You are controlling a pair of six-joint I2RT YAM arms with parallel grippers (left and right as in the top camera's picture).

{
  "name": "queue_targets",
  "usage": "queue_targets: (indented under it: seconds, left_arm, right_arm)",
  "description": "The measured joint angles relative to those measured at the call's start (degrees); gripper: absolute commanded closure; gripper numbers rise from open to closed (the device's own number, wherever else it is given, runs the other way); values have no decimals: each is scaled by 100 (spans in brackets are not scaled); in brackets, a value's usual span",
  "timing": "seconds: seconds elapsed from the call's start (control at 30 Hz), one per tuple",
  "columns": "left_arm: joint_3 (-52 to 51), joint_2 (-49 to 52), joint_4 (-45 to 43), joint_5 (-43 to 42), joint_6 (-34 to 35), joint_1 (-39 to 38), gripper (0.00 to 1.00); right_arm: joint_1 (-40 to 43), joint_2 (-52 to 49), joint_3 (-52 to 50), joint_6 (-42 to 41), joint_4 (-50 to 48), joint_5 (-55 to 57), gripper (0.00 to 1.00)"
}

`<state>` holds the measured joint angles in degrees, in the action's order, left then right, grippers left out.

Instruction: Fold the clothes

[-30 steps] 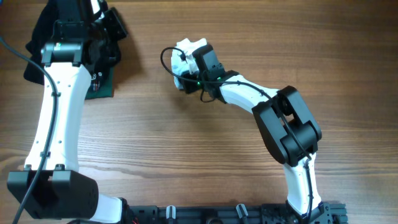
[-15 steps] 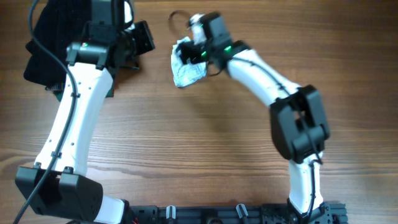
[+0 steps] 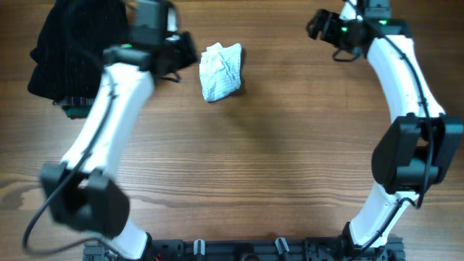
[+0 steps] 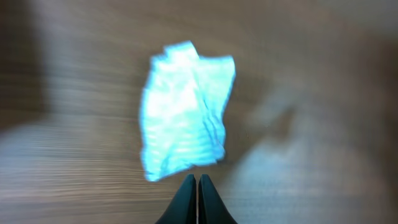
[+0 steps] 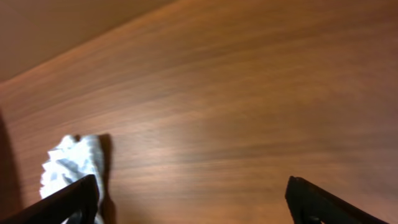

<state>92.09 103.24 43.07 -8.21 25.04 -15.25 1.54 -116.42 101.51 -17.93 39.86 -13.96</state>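
The clothes [image 3: 220, 71], a small pale blue-white crumpled garment, lie on the wooden table at the back middle, and nothing holds them. My left gripper [image 3: 191, 53] hovers just left of them, shut and empty. In the left wrist view its closed tips [image 4: 198, 180] sit right at the near edge of the blurred clothes [image 4: 186, 112]. My right gripper [image 3: 315, 26] is far off at the back right, open and empty. Its wrist view shows wide-apart fingers [image 5: 62, 202] over bare wood, with the clothes [image 5: 68, 167] at the lower left.
A black knit garment [image 3: 65, 51] lies heaped at the back left corner, partly under my left arm. A dark green garment with plaid trim [image 3: 71, 110] peeks out beneath it. The table's far edge [image 5: 74, 43] runs close behind the right gripper.
My right gripper opened, let go of the clothes and swung away to the back right. The clothes now lie on the table. My left arm swung right towards them.
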Motion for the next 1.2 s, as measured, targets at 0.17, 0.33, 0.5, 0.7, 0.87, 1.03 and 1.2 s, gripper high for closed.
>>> queue_targets:
  seconds: [0.17, 0.33, 0.5, 0.7, 0.87, 1.03, 1.2]
  left_arm:
    - [-2, 1058, -544, -103, 278, -621, 94]
    - [-2, 1622, -688, -133, 702, -710, 91]
    - [-2, 1786, -907, -142, 573, -726, 79]
    - [-2, 1812, -901, -155, 48, -765, 64]
    - [-2, 1812, -581, -170, -955, -769, 55]
    - [-2, 1818, -343, -57, -2455, -824, 53]
    - [-2, 1821, -365, 385, -3661, -975, 50]
  right_arm:
    - [271, 0, 0, 26, 461, -15, 1]
    - [273, 0, 0, 155, 599, -15, 0]
    - [269, 0, 0, 175, 603, -15, 0]
    - [269, 0, 0, 177, 693, -15, 0]
    - [269, 0, 0, 297, 737, -15, 0]
    - [269, 0, 0, 326, 745, -15, 0]
    - [269, 0, 0, 328, 748, -15, 1]
